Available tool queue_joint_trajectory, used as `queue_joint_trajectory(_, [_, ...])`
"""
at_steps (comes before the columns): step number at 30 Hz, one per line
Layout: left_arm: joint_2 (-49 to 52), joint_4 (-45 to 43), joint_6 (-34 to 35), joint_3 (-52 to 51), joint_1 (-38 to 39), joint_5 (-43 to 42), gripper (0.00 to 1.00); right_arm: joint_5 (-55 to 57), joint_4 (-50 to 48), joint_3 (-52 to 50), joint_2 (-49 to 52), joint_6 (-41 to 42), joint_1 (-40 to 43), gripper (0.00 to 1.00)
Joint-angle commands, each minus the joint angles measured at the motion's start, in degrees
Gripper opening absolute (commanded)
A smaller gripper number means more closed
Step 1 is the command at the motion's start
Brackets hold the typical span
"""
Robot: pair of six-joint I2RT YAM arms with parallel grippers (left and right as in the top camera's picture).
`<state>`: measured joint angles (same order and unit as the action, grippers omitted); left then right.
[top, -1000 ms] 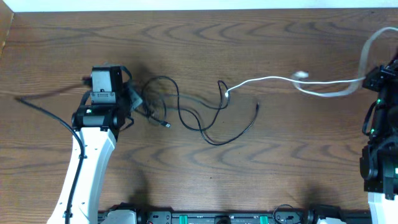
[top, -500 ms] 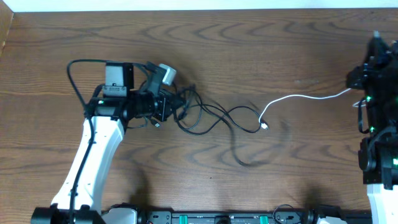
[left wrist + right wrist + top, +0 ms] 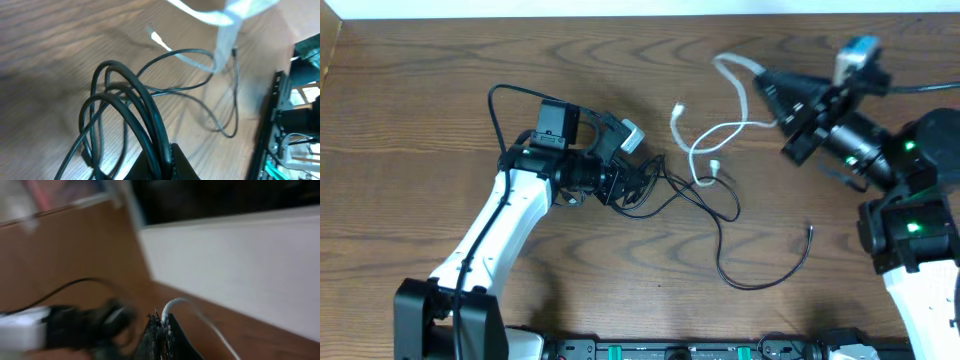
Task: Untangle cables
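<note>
My left gripper (image 3: 623,186) is shut on the bunched black cables (image 3: 650,190). In the left wrist view the black loops (image 3: 125,100) rise out of the closed jaws (image 3: 167,156). One black cable trails right across the table to its plug end (image 3: 810,232). My right gripper (image 3: 767,93) is shut on the white cable (image 3: 724,127), which hangs in slack loops between the arms, with plug ends near the black bundle. The blurred right wrist view shows the white cable (image 3: 172,302) coming out of the closed jaws (image 3: 162,326). White and black cables still overlap near the middle.
The wooden table (image 3: 620,60) carries only the cables. A black rail with electronics (image 3: 670,350) runs along the front edge. A pale wall (image 3: 240,255) stands beyond the table's far edge. The right arm's body (image 3: 910,220) stands at the right.
My left gripper has moved right with the black bundle. My right arm has swung left over the table with the white cable, which has gone from stretched to slack loops.
</note>
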<state>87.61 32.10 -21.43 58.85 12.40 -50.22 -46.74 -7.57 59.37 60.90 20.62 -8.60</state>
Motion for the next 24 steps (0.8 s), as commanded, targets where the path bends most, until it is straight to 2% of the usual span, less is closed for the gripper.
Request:
queue_joint_trajectory(1, [0.81,-0.07,0.15,0.61,0.15,5.22,0.08,-2.64,4.13,1.27,-0.24,-0.70,-2.64,0.01])
queue_joint_trajectory(5, [1.11,-0.44,5.88,0.61,0.15,14.88,0.08,4.28,11.61,1.27,-0.37,-4.90,-3.08,0.01])
queue_joint_trajectory(8, [1.11,-0.44,10.60,0.61,0.15,23.93,0.08,5.38,9.20,1.27,-1.01,-6.97,-2.21,0.01])
queue_joint_trajectory(12, [1.11,-1.22,21.03,0.61,0.15,35.71,0.08,-1.97,-7.93,1.27,-1.55,10.40,-0.63,0.01])
queue_joint_trajectory(14, [1.11,-2.25,24.35,0.61,0.15,37.59,0.08,-2.19,-11.85,1.27,-1.55,17.77,-0.66,0.01])
queue_joint_trajectory(16, [1.11,-3.72,26.80,0.61,0.15,37.66,0.08,-3.08,-11.69,1.27,-1.55,23.41,-0.68,0.01])
queue_joint_trajectory(19, [1.11,-5.70,30.12,0.61,0.17,37.66,0.08,-2.32,-0.26,1.27,-1.53,23.30,-1.95,0.01])
queue_joint_trajectory(22, [1.11,-6.99,32.02,0.61,0.17,37.66,0.08,4.26,16.06,1.27,-1.16,19.56,-4.66,0.01])
queue_joint_trajectory(24, [1.11,-7.15,32.11,0.61,0.15,37.66,0.08,8.50,23.43,1.27,-0.87,18.53,-6.78,0.01])
